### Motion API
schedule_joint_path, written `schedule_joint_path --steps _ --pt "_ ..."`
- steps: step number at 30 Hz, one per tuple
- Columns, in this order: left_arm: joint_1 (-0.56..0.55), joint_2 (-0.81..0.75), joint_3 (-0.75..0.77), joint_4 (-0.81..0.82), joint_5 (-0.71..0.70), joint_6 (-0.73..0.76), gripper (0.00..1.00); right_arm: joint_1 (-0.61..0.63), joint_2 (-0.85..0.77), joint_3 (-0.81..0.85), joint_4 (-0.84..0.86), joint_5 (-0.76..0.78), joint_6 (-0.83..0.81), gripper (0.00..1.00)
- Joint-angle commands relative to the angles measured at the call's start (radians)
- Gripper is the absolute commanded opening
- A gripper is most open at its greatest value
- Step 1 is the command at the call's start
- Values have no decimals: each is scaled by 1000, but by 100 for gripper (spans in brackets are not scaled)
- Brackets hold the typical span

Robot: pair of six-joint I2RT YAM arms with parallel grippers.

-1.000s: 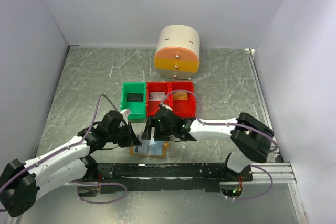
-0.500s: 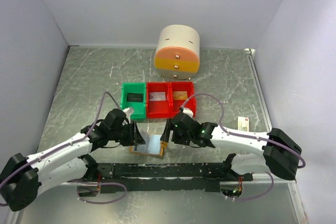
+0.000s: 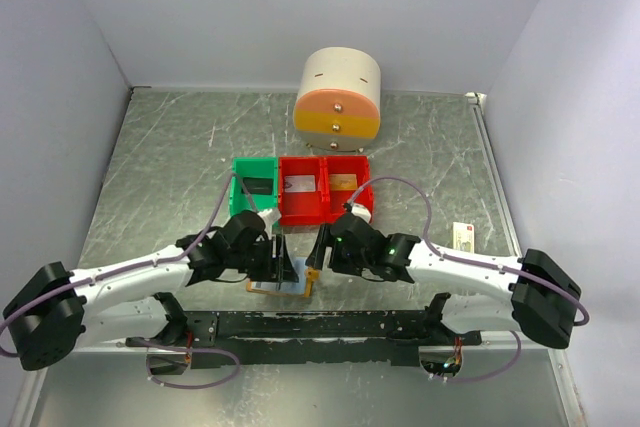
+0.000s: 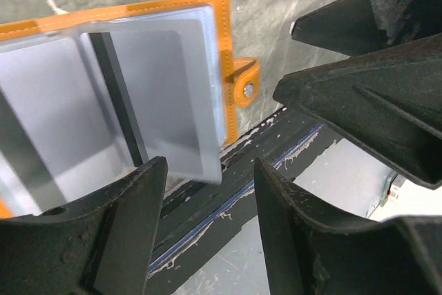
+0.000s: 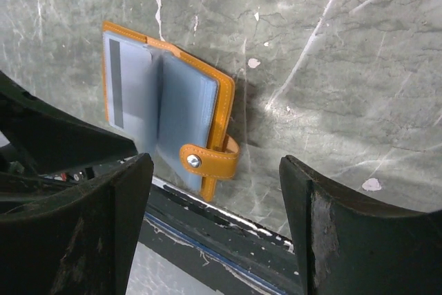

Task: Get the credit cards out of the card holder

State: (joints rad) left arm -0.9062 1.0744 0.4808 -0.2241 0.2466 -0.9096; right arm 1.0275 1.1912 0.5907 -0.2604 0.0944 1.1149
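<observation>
- Card holder lies spread open on the bench, pale blue pockets up. It is directly under the left pincer and just beside the right pincer, on that pincer's left.
- A second ago the left pincer was clamped shut at the holder's left edge. Now its jaws stand apart with nothing between them, and it has slid in over the open pockets.
- Over the same second the right pincer shifted a little to the right and now hangs at the holder's strap side. Its jaws were wide then and are wide now, with nothing in them.
- The holder itself sits in much the same spot as before, close to the near rail.
- A grey card with a dark stripe shows in the pocket farthest from the right pincer, so the task looks unfinished.
- A gold-orange flat piece lies in the bin beyond the right pincer. It is likely a card already out, though it is too small to be sure.
- With the left jaws released, nothing seems to pin the holder. My reading is that the arms are resetting between pulls. One pincer will probably need to hold the holder down again before the grey card can be drawn out, or the holder may slide along with it.
</observation>
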Motion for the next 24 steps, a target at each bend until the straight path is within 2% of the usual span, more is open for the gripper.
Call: schedule_joint_path --steps 1,7,10,14,19,24 --pt "-43 34 37 85 -32 -24 65 -6 -34 -3 -1 17 13 75" --pt "-70 26 55 54 -72 -26 68 -5 -41 -6 2 15 11 71" --pt "-74 -43 71 -79 -204 -58 68 -6 -44 -7 47 -12 -6 64" --pt "-73 -166 42 -193 -322 -117 75 -5 -35 2 101 -52 -35 54" --pt "-70 -243 12 -284 -354 -157 76 -4 21 32 163 -118 -77 46" --pt "-70 -303 -15 -308 -377 -200 83 17 107 116 141 -132 -113 43"
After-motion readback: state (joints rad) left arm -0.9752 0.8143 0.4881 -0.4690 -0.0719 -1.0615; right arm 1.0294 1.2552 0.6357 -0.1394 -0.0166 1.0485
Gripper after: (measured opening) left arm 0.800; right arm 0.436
